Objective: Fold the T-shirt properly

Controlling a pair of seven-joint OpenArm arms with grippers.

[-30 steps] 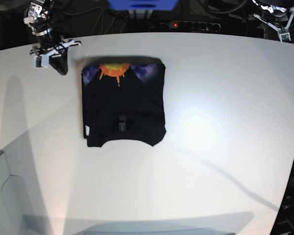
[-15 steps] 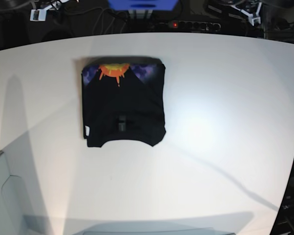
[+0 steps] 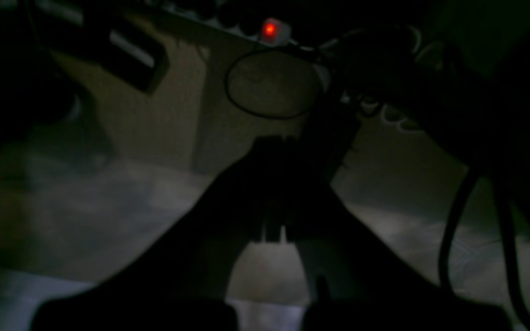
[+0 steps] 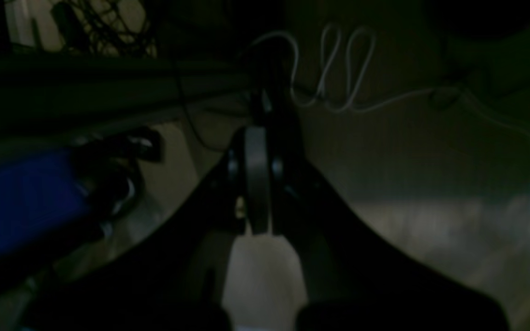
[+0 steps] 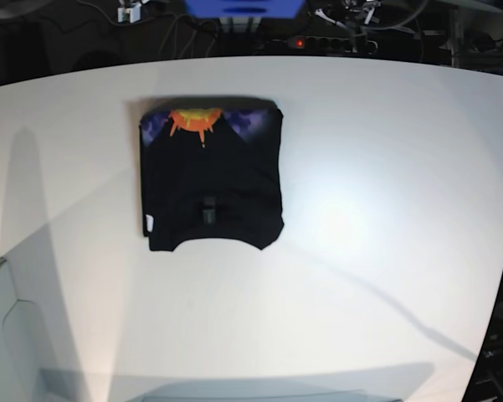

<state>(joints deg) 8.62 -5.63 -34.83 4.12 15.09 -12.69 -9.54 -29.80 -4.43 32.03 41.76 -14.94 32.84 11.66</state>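
**A lab bench, by the look of it**

I see a robotics lab: a broad white table, a power strip with a lit red switch behind it, tangled cables on the floor, and a blue box.

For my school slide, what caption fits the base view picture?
Folded black T-shirt, orange sun showing, lies alone on the white table.
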